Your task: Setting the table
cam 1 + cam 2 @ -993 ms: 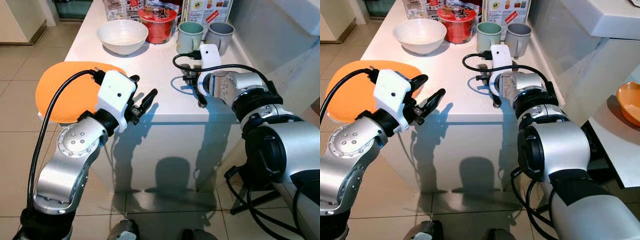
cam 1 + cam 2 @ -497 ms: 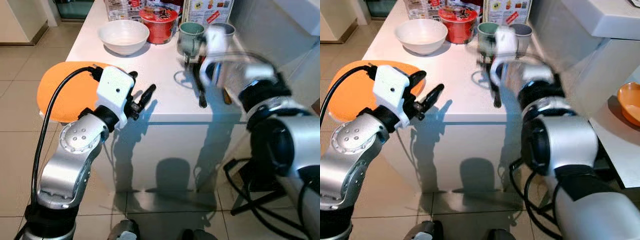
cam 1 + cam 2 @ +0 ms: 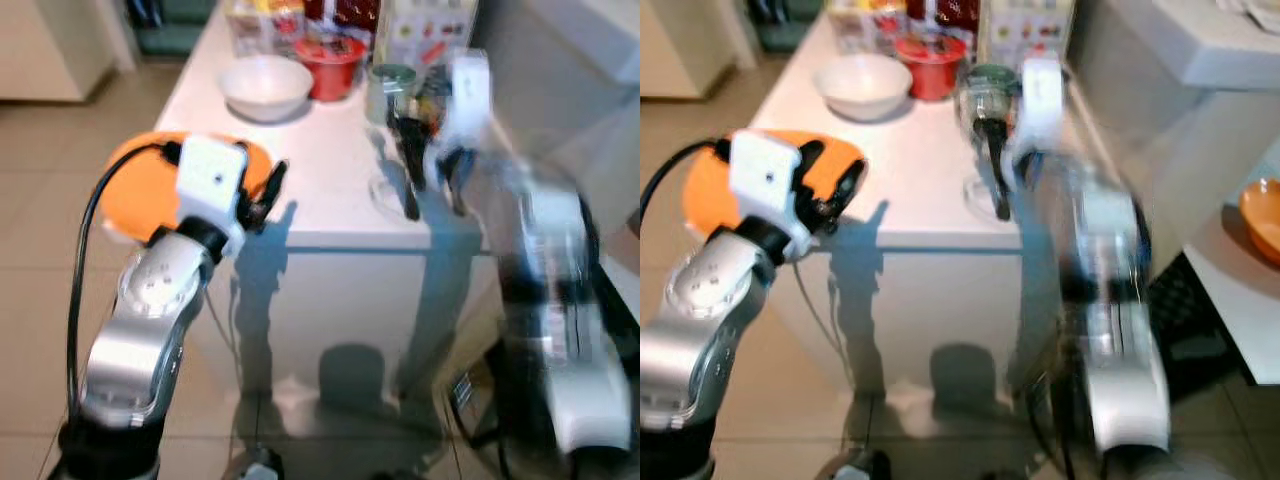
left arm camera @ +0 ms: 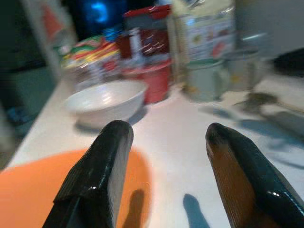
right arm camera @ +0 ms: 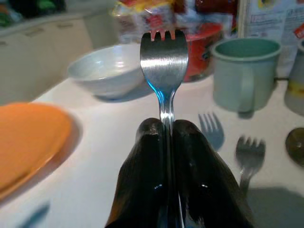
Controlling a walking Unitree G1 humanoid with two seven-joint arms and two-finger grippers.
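My right gripper (image 5: 164,127) is shut on a silver fork (image 5: 164,57), gripped by its handle, tines pointing away, held above the white table (image 3: 330,185). In the eye views the right gripper (image 3: 410,190) is blurred, near the mugs on the table's right side. A second fork (image 5: 247,154) lies on the table past it. The flat orange plate (image 3: 140,190) sits at the table's front left corner. My left gripper (image 4: 166,133) is open with nothing in it, hovering at the plate's right edge (image 4: 38,190).
A white bowl (image 3: 265,85), a red tub (image 3: 335,62), a green mug (image 5: 244,71) and a grey mug (image 5: 297,80) stand toward the back, with boxes behind them. A white counter with an orange bowl (image 3: 1262,215) is to the right. Tiled floor surrounds the table.
My right arm has swung up off the table and now shows motion blur. My left gripper has drawn back toward the orange plate. The whole view has shifted as well.
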